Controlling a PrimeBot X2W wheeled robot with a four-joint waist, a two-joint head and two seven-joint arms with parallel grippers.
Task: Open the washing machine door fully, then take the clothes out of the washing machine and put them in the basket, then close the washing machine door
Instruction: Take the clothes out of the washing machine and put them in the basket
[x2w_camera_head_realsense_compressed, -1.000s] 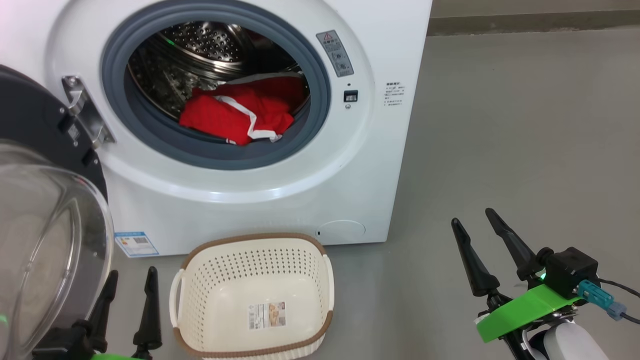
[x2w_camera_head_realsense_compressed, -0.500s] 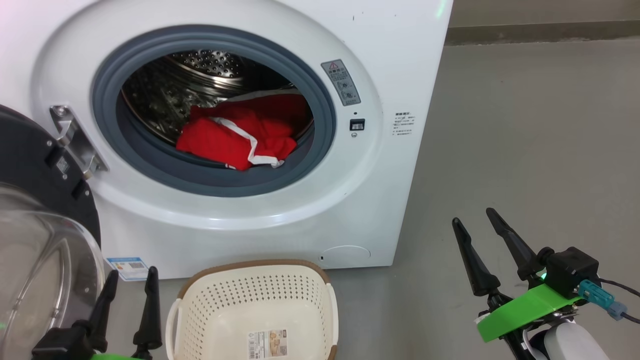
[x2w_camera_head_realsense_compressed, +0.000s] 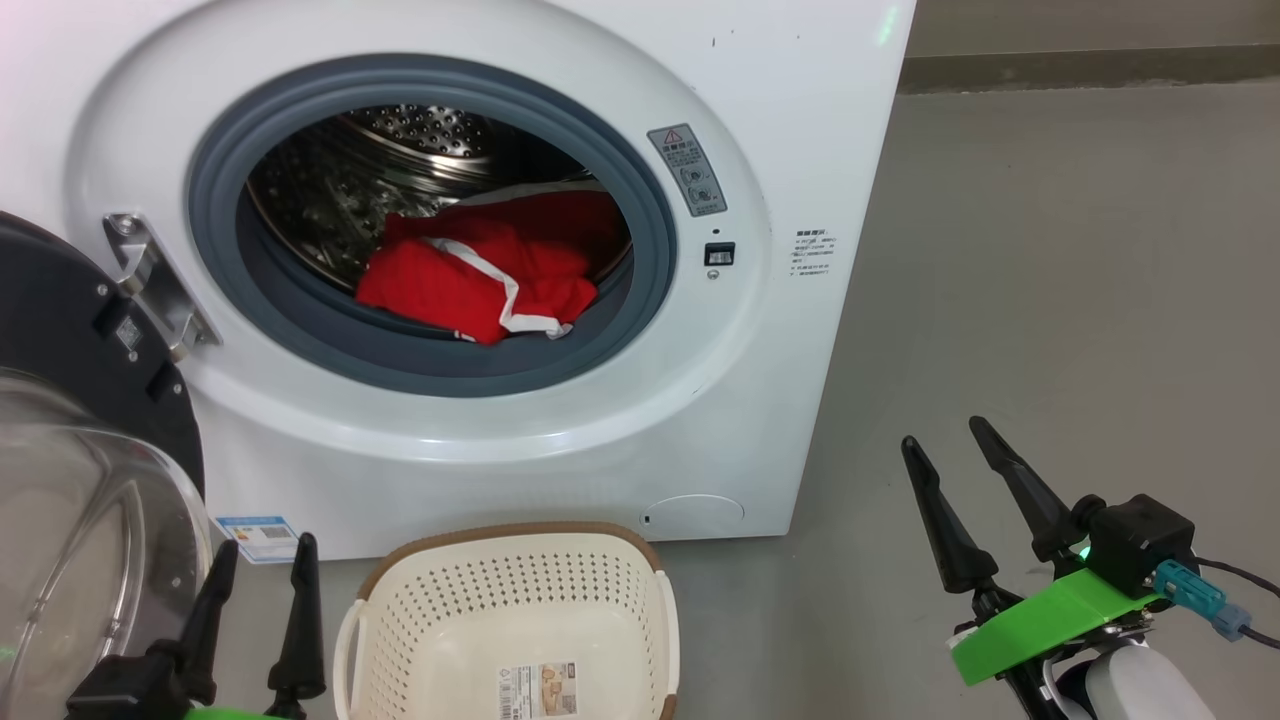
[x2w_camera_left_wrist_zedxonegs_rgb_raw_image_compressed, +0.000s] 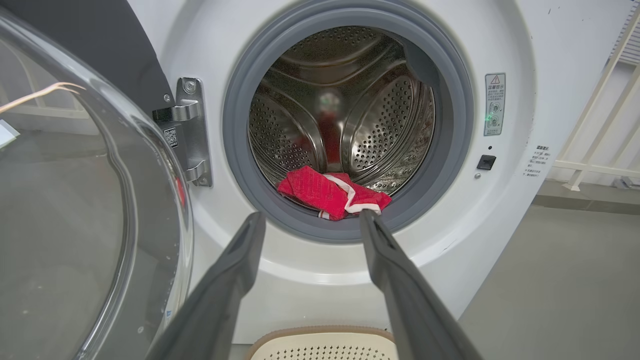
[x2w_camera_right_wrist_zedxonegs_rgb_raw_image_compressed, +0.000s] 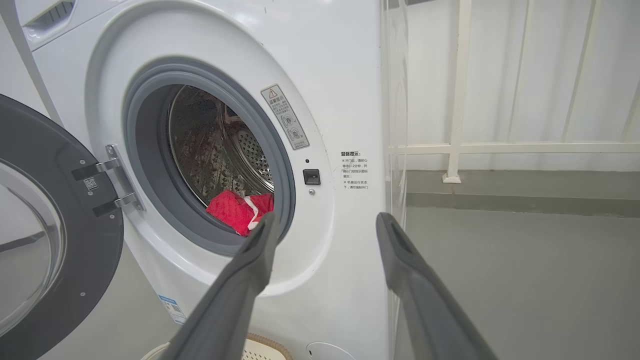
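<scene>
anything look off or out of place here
Nothing damaged or spilled. The one untidy thing: the clothes lie bunched low in the drum, a white-trimmed edge lapping onto the grey ring. The door hangs open at left and the basket stands upright, empty, before the machine.

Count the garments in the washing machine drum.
1: a red garment with white trim lies at the front bottom of the drum, reaching onto the grey rubber ring. More could be hidden under it.
</scene>
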